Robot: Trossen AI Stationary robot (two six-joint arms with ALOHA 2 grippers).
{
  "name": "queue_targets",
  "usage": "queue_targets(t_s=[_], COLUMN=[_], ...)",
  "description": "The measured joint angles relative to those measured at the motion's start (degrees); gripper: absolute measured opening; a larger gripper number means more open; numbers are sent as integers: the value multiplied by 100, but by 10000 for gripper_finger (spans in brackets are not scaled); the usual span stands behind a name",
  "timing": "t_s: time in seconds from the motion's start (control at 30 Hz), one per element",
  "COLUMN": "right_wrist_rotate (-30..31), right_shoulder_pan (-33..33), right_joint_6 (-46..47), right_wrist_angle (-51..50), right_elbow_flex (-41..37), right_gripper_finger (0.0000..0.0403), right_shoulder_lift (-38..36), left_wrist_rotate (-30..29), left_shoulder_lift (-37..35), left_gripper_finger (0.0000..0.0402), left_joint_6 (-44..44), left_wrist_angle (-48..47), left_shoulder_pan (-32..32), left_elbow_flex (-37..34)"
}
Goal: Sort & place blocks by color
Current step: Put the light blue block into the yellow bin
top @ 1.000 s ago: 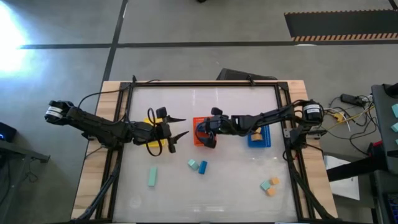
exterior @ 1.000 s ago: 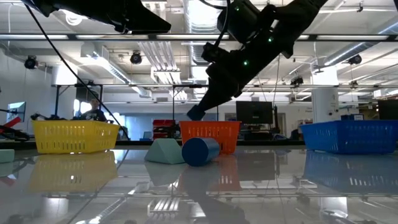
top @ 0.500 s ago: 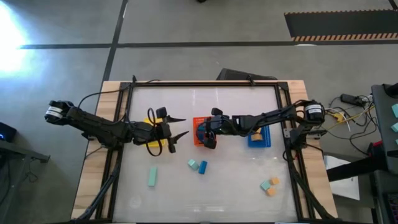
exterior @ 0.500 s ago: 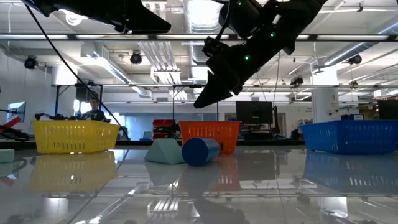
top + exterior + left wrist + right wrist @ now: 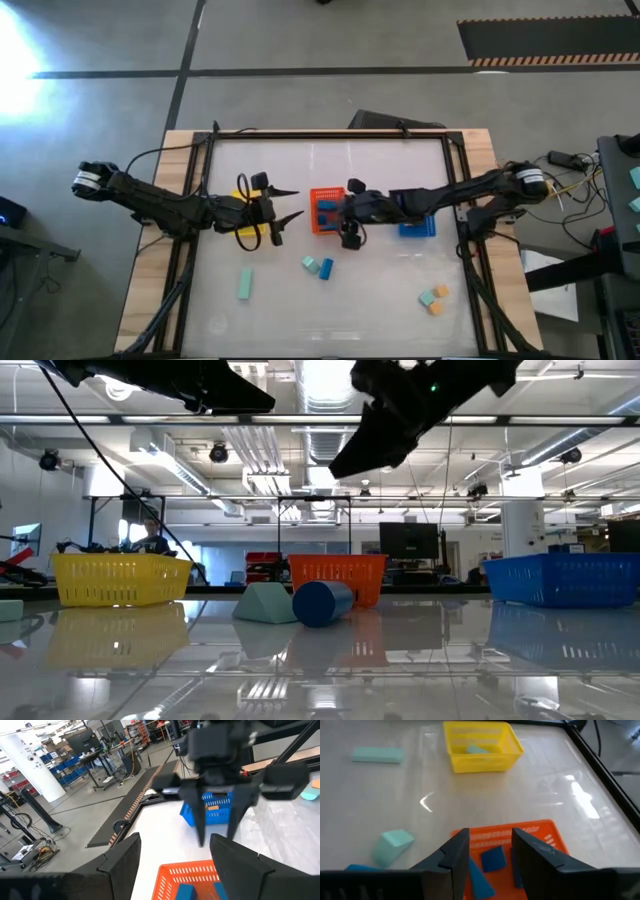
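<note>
I can't make out any readable text, label, brand or number in any of my camera views. Nothing on the table carries legible markings.

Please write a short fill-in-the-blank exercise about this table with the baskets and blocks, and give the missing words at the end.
1. Some blue blocks lie inside the ______ basket.
2. The yellow basket holds a pale ______ block.
3. The right gripper hangs open and holds ______.
4. The left gripper is open above the ______ basket.

Missing words: orange; teal; nothing; yellow
</note>
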Motion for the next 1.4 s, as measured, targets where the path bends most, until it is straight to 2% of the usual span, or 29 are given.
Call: queue_targets(t_s=[0.43,0.63,0.77,1.0,1.17,1.4], right_wrist_rotate=[189,299,299,217,-414,-1937], right_shoulder_pan=[665,747,745,571,14,-1117], right_joint_6=[-252,-301,-712,-1564,-1690,-1600], right_wrist_angle=[-32,172,787,2598,2861,2840], right_elbow_flex=[-221,-611,-1062,-2082,-2439,-2703], right_gripper_finger=[108,97,91,79,70,60], right_shoulder_lift=[-547,-698,-818,-1138,-1508,-2026], left_wrist_rotate=[-41,-334,-343,-342,-341,-339], left_shoulder_lift=[293,437,575,746,787,811], left_gripper_finger=[221,221,221,221,221,221], left_joint_6=[-154,-370,-630,-1163,-1800,-2422], left_wrist_angle=[73,94,99,175,178,186], left_shoulder_pan=[1,3,3,1,1,-12], left_elbow_flex=[4,109,201,225,181,143])
